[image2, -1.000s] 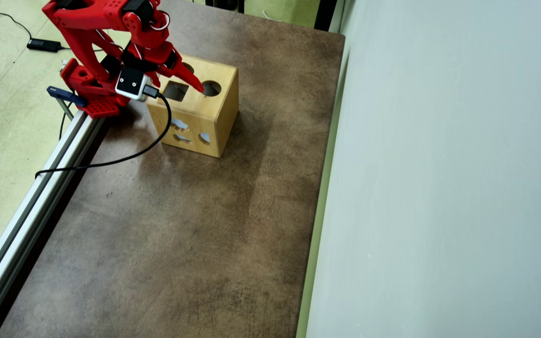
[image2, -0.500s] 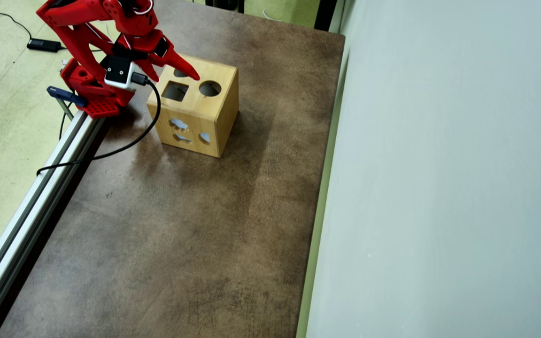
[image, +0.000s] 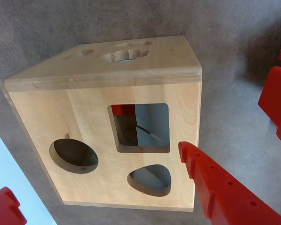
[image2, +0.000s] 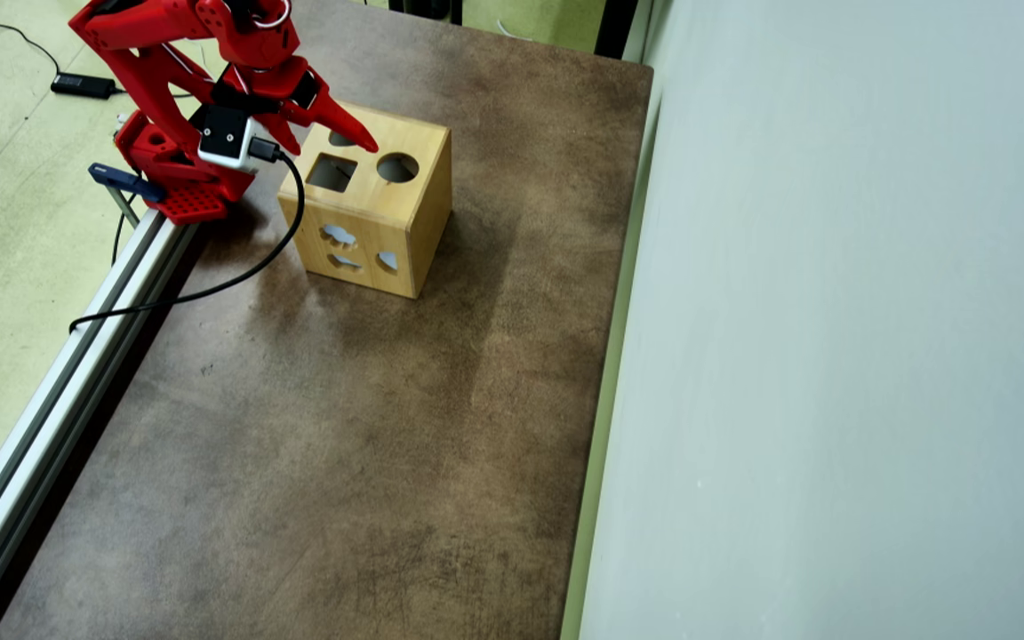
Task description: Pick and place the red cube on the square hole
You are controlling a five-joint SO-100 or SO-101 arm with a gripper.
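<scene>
Brown mottled surface (image2: pixel 316 427) fills most of the overhead view; pale wall panel (image2: pixel 832 311) down the right side, metal rail (image2: pixel 59 391) along the left edge.

Wooden shape-sorter box (image2: pixel 392 236) sits upper left of centre in the overhead view, on the surface. Its top face has a square hole (image2: pixel 332 172), a round hole (image2: pixel 397 167) and a third opening partly hidden by the arm. In the wrist view the box (image: pixel 84 117) fills the frame centre, square hole (image: pixel 152 127) in the middle.

Red arm (image2: pixel 165 53) at the upper left of the overhead view, folded forward and reaching over the box top; black cable (image2: pixel 236 276) loops off its wrist camera onto the surface.

Tool (image2: pixel 325 129) hovers just above the box top, near the square hole. Fingers apart, nothing between them. In the wrist view one finger (image: pixel 225 192) shows lower right, over the box edge; whether it touches the wood cannot be told.

Red cube (image: pixel 123 109): a sliver of red seen through the square hole in the wrist view, inside the box at the hole's upper left corner.
</scene>
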